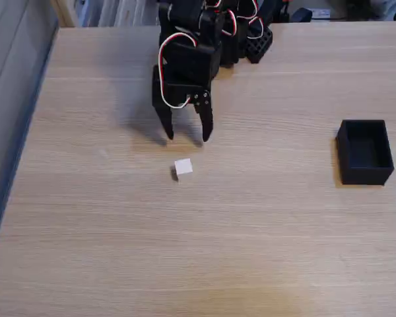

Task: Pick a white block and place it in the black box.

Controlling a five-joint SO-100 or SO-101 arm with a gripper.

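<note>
The surface [264,251] is light wood with fine lines in the grain. In the fixed view it reaches from the top edge down to the bottom. Along the left side runs a grey strip with a blue edge [13,158]. At the top, behind the arm, there are some pale things, too blurry to tell what they are. A black part with small holes [259,41] sits near the base of the arm.

Nothing lies between the white block [183,167] and the black box [364,151]. The wood between them is bare.

The black arm [191,46] comes down from the top middle. White and red wires [173,41] loop around it. The end effector [187,135] points down at the surface. Its two fingers stand wide apart, with bare wood showing in the gap. It holds nothing and touches nothing. Its dark shadow falls on the wood to the left of it.

The white block sits on the surface just below the end effector, apart from the fingertips. It is a tiny cube, so no side is longer than another. It looks turned a little, with its edges not in line with the surface's edge.

The black box stands far to the right, well apart from the block. Its open top faces up. Its longer side runs up and down in the fixed view. Inside it looks dark.
</note>
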